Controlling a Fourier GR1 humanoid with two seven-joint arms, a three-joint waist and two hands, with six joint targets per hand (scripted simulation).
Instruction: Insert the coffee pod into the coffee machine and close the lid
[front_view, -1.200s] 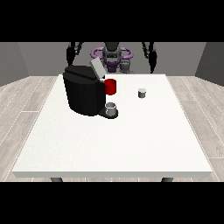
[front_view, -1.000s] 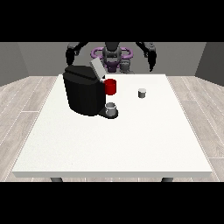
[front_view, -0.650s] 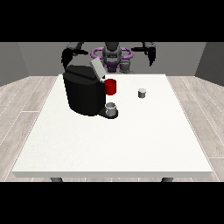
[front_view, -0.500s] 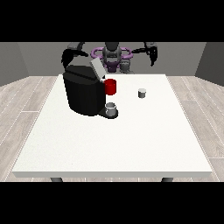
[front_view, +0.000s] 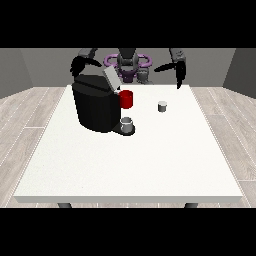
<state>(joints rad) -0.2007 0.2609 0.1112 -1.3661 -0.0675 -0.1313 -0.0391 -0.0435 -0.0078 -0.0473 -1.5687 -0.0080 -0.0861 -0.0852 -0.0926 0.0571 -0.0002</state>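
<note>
A: What is seen at the view's left?

B: The hand at the view's left (front_view: 77, 65) is held raised above the far left corner of the large white table (front_view: 130, 165), just behind the top of the bulky black coffee machine (front_view: 95, 105). Whether its fingers are curled or straight cannot be told.

A: And the machine itself?

B: It is stood upright on the table's far left part. Its flat grey lid (front_view: 111, 79) is tilted up and open, slanted from the machine's top towards the back. A red round part (front_view: 126, 99) is mounted on the machine's right side, and a small grey cup (front_view: 128, 123) is placed below it on the machine's base.

A: Where is the pod found?

B: The small grey cylindrical coffee pod (front_view: 162, 106) is set on the table to the right of the machine, apart from it and untouched by either hand. It is stood on end, its long axis vertical and its pale top faced upward.

A: And at the view's right?

B: The hand at the view's right (front_view: 180, 73) is held above the table's far edge, behind the pod and well apart from it. Its fingers are pointed downward, straight and relaxed, and nothing is held in them.
</note>
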